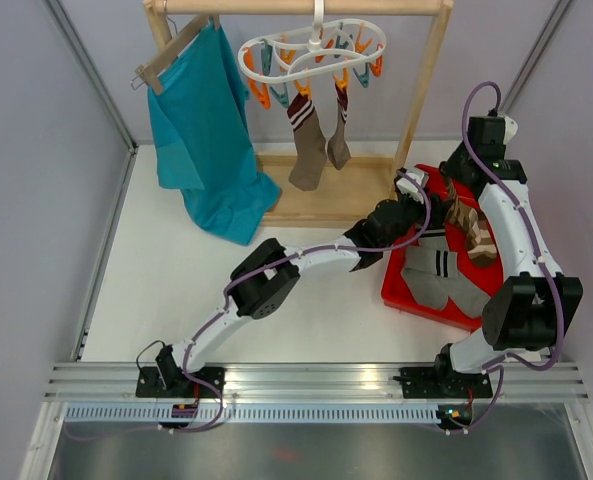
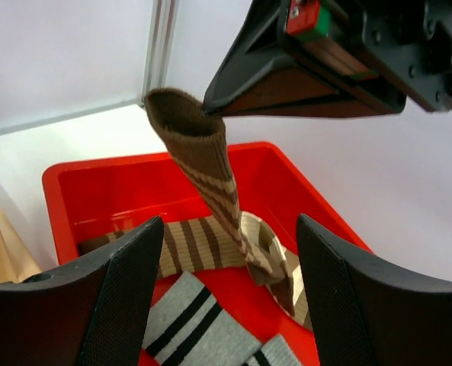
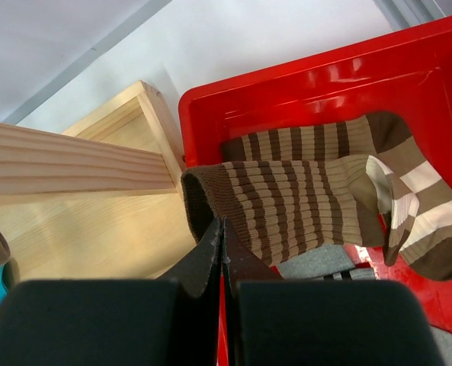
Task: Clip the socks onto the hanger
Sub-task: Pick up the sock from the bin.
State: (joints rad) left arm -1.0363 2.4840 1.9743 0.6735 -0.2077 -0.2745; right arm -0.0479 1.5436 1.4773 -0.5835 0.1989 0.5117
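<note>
My right gripper (image 3: 222,229) is shut on the dark cuff of a brown and tan striped sock (image 3: 294,202), lifting that end above the red bin (image 3: 286,84) while the foot trails inside. My left gripper (image 2: 229,221) stands open just in front of the raised sock (image 2: 210,175), a finger on each side and not touching it. A second striped sock (image 2: 187,248) and grey socks with black stripes (image 2: 199,320) lie in the bin. In the top view the white hanger (image 1: 311,52) hangs from the rack rail with two socks (image 1: 306,150) clipped under it.
A teal shirt (image 1: 201,130) on a wooden hanger hangs at the rack's left. The wooden rack base (image 3: 96,198) lies just beside the bin's left wall. The rack's right post (image 1: 424,80) rises close to both grippers. Grey walls enclose the table.
</note>
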